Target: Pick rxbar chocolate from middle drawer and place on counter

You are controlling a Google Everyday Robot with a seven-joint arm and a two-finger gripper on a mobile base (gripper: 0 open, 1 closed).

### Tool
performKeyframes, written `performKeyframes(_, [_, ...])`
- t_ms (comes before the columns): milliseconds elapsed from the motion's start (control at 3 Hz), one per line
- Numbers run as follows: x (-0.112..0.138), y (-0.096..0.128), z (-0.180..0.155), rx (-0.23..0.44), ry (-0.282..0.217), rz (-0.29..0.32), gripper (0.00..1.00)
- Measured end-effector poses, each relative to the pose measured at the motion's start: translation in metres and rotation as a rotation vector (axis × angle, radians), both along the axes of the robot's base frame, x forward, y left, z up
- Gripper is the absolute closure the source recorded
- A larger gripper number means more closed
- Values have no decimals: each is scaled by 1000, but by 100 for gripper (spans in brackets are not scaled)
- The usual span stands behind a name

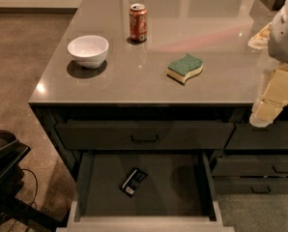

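The middle drawer (144,222) stands pulled out at the near edge of the scene, its pale front edge lowest in view and its dark floor exposed.

The gripper (264,112) hangs at the far right, above the counter (134,79) near its front-right edge, pointing roughly down. It is wide open; nothing shows in it. Above it the white arm (285,30) rises out of view at the right edge.

Below the gripper are the narrower drawers (272,168), shut. To its left on the counter lies a green-and-yellow sponge (185,68), near the front edge. Farther back and left stands a red can (138,22), upright. A white bowl (88,50) sits at the left side of the counter, well apart from both.

Under the counter the top drawer (145,135) is shut, its bar handle centred.

The rxbar (133,181) lies flat on the middle drawer's floor, left of centre, turned diagonally with its white label at the near-left end, well apart from the gripper.

A dark piece of equipment (1,163) sits on the floor at the near left.
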State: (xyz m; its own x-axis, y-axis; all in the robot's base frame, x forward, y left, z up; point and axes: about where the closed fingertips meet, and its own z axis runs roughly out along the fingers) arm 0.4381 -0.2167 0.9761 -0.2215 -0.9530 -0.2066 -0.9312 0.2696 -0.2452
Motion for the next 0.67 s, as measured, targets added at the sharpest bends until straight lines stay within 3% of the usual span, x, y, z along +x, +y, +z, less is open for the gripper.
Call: performKeyframes(667, [-2, 2, -4, 29, -11, 12, 0])
